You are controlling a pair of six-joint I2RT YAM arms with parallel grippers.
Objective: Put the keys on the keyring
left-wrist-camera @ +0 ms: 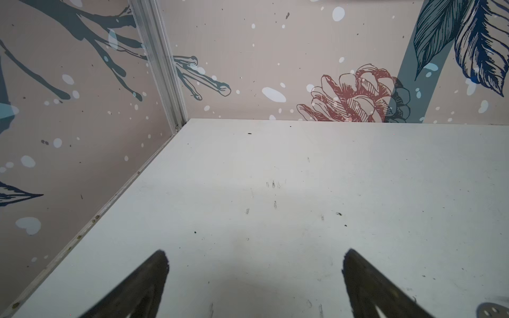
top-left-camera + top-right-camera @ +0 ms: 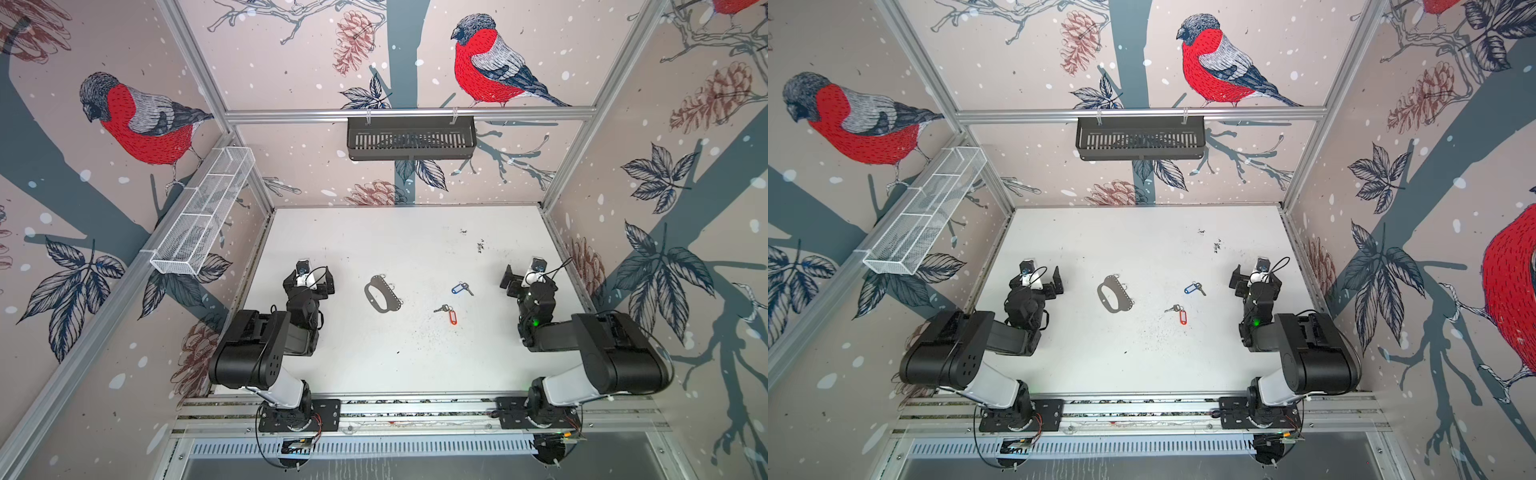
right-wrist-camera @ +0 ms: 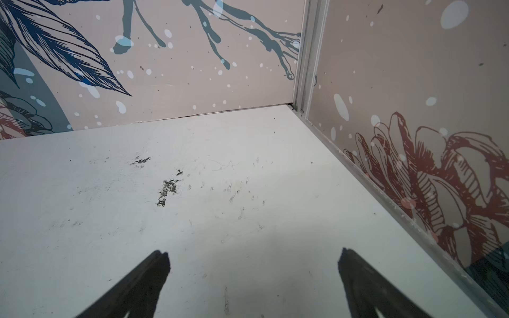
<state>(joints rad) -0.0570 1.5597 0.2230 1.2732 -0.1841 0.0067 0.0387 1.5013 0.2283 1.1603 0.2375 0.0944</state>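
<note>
Both top views show a white desk [image 2: 395, 357] with the keyring [image 2: 386, 308] lying flat just to the 9 o'clock side of the centre. It is a grey, opaque D-shaped plate. Small holes run along its curved edge, which faces 3 o'clock, and small metal rings show at its 12 o'clock end.

The blue-tagged keys [image 2: 461, 288] lie at 3 o'clock from the keyring, apart from it, with the tag towards 9 o'clock and the silver keys towards 3 o'clock. The red-tagged keys [image 2: 451, 314] lie near them at about 7 o'clock from the blue set, not touching it. Their tag points to 6 o'clock and their keys to 10 o'clock. Neither set is attached to the plate.

The left arm [image 2: 307, 299] sits at the desk's 9 o'clock side and the right arm [image 2: 534, 299] at its 3 o'clock side. Both are well clear of the keyring and the keys and both point towards 12 o'clock. The left jaws stand wide apart: the left wrist view shows the dark fingers [image 1: 154, 283] spread over bare desk with nothing between them, and a sliver of the keyring's holed edge [image 1: 493, 312] at the frame's margin. The right jaws are equally wide, with their fingers [image 3: 148, 280] over bare desk that has dark scuff marks [image 3: 168, 188].

A black slotted basket [image 2: 411, 139] hangs on the 12 o'clock wall, and a white wire basket [image 2: 203, 212] hangs on the 9 o'clock wall.
</note>
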